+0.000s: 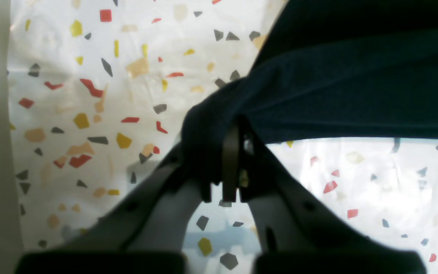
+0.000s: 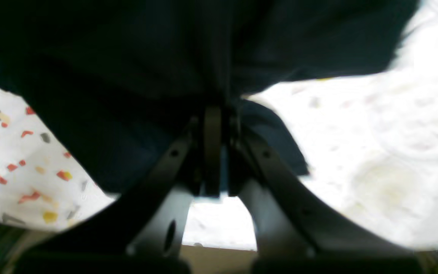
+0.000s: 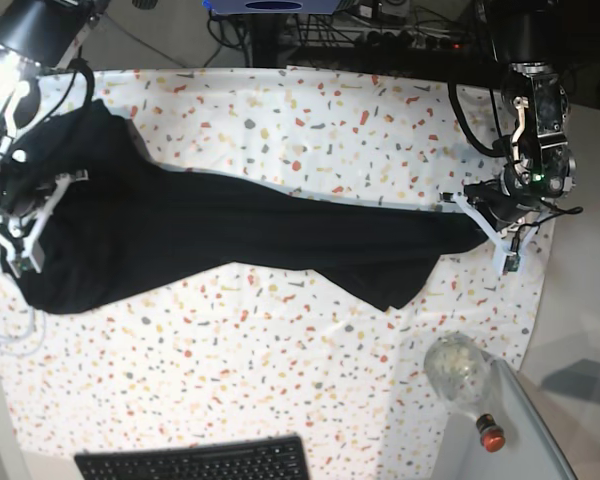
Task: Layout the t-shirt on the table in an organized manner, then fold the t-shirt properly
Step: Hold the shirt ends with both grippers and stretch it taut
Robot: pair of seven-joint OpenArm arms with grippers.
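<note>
The black t-shirt (image 3: pixel 230 235) lies stretched in a long band across the speckled table (image 3: pixel 280 370), from the far left to the right side. At the cloth's right end my left gripper (image 3: pixel 480 222) is shut on a bunched corner. The left wrist view shows that gripper (image 1: pixel 236 131) pinching the t-shirt (image 1: pixel 356 87) just above the table (image 1: pixel 89 114). My right gripper (image 3: pixel 35 225) is at the cloth's left end. In the right wrist view this gripper (image 2: pixel 215 112) is shut with the dark t-shirt (image 2: pixel 127 57) draped over and around its fingers, above the table (image 2: pixel 24 171).
A black keyboard (image 3: pixel 195 462) lies at the table's near edge. A clear crumpled bottle (image 3: pixel 458 368) with a red cap (image 3: pixel 492 437) rests at the near right corner. White cables (image 3: pixel 5 340) trail off the left edge. Equipment stands behind the far edge.
</note>
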